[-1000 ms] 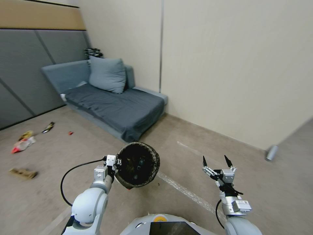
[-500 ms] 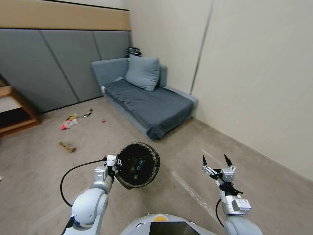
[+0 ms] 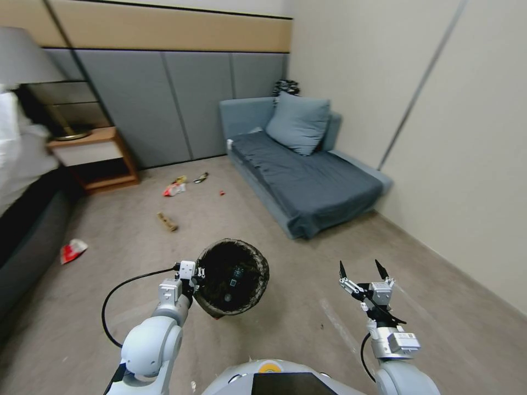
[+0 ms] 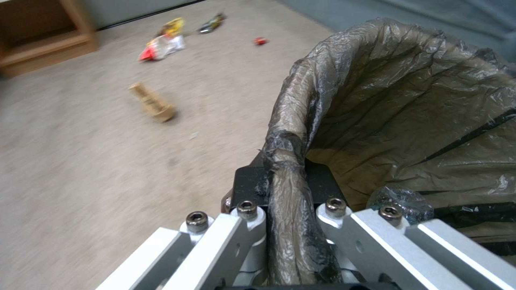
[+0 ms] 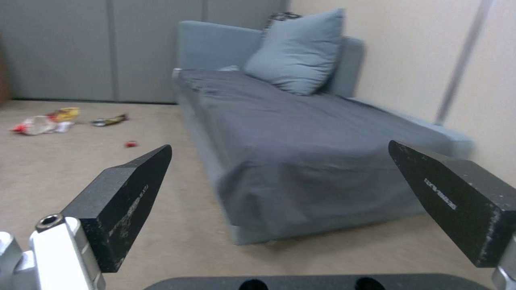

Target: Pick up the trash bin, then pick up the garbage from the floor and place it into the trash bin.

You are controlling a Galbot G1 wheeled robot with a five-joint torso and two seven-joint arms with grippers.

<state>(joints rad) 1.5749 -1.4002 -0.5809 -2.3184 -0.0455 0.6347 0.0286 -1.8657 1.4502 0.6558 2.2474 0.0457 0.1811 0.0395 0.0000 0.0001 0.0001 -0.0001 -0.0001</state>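
Trash bin (image 3: 233, 277) is up off the floor w/ its lined rim pinched in the left gripper (image 4: 285, 193), mouth tipped toward the robot; right gripper (image 3: 360, 272) is beside it at the same height, jaws wide, empty. Garbage sits well ahead-left of both: tan paper bag (image 3: 167, 221) nearest, red-and-white snack packet (image 3: 174, 189) and prob. a yellow wrapper (image 3: 179, 179) beyond, tiny red scrap (image 3: 222, 193). Approach step: keep the rim clamp firm, bin level, stop w/ the tan bag in right-gripper reach.

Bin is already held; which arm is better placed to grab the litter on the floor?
Right, probably. The right gripper is open and empty, while the left gripper is shut on the bin rim. The litter lies ahead-left.
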